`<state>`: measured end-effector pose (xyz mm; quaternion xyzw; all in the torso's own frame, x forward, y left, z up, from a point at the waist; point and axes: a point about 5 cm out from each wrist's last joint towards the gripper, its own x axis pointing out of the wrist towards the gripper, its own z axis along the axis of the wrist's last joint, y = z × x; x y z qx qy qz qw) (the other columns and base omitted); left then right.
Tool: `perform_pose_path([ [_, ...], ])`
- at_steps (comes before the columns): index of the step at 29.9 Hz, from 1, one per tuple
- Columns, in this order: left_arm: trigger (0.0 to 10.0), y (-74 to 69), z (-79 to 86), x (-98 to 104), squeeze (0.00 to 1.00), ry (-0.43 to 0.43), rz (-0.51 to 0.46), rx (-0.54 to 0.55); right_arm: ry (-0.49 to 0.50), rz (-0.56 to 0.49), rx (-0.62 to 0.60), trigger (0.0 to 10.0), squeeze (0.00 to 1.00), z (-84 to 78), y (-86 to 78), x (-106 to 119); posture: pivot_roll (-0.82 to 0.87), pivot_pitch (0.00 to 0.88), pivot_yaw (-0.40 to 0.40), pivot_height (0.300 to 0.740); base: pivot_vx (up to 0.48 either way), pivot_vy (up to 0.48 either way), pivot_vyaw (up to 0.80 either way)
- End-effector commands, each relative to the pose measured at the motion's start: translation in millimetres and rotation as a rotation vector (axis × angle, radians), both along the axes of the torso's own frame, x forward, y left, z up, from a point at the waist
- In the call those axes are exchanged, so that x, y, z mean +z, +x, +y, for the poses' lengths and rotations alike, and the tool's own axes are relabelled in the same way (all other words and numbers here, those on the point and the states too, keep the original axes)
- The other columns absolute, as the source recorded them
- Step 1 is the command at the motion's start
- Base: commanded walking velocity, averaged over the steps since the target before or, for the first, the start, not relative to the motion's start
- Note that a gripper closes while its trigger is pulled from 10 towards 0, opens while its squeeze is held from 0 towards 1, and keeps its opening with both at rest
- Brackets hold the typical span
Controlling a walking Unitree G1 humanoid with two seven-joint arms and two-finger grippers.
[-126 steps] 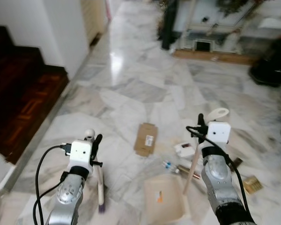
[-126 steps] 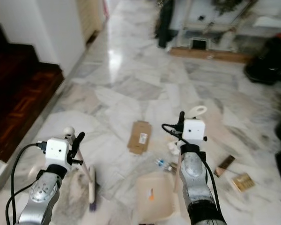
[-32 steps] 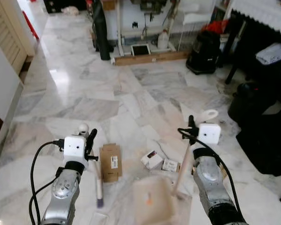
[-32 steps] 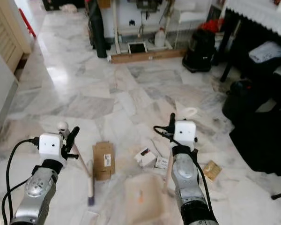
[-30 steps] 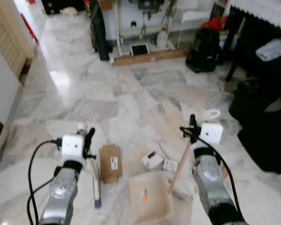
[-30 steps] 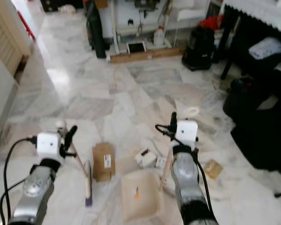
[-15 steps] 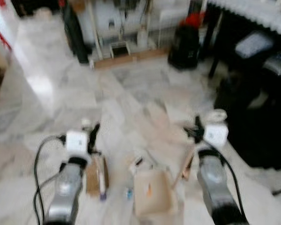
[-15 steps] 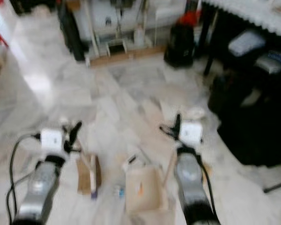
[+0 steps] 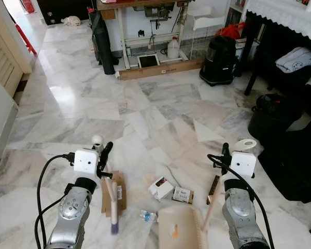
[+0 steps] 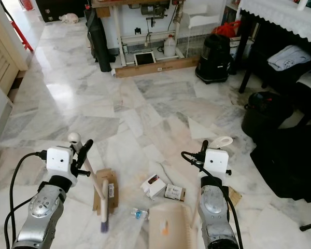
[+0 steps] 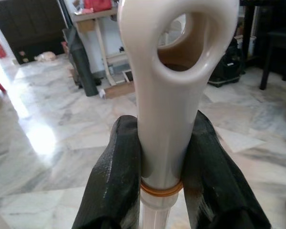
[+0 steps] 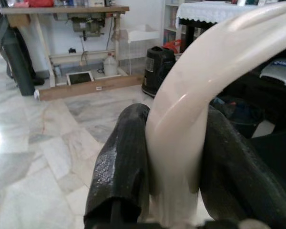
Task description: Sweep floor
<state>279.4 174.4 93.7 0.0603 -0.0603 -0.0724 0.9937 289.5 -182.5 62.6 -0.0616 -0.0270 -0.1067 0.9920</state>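
Left pincer (image 11: 164, 157) seen clamped on cream broom handle (image 11: 169, 95), fingers (image 11: 112, 181) pressed against both sides. Broom (image 9: 111, 199) held slanted down, purple bristle tip over flat cardboard piece (image 9: 120, 192) on marble floor (image 9: 145, 104). Right pincer (image 12: 174, 157) clamped on pale dustpan handle (image 12: 190, 114). Dustpan (image 9: 179, 228) held low between arms. Small boxes (image 9: 171, 191) and plastic bottle (image 9: 146, 215) scattered just beyond dustpan. Black bin (image 9: 220, 52) well apart, far side.

Glossy marble floor (image 9: 145, 104); smooth plastic broom handle (image 11: 174, 95); dustpan (image 10: 168, 225) seemingly plastic.
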Motion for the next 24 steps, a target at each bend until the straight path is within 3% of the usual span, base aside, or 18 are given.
perform_pose_path([
  [1, 10.0, 1.7, 2.0, 8, 0.00, 0.001, -0.032, -0.002, -0.003, -0.016, -0.004, 10.0, 0.00, 0.8, 0.4, 3, 0.07, 0.063, 0.046, 0.740, 0.000, 0.000, 0.00],
  [9, 10.0, -1.2, 1.7, 1, 0.00, 0.001, 0.016, -0.036, -0.015, 0.041, -0.032, 10.0, 0.00, -2.7, -11.8, -11, 0.06, 0.079, 0.052, 0.740, 0.000, 0.000, 0.00],
  [24, 10.0, 1.1, 1.5, -8, 0.00, 0.023, 0.095, -0.101, -0.019, 0.071, -0.021, 10.0, 0.00, 4.9, -3.9, -17, 0.07, 0.104, 0.079, 0.740, 0.000, 0.000, 0.00],
])
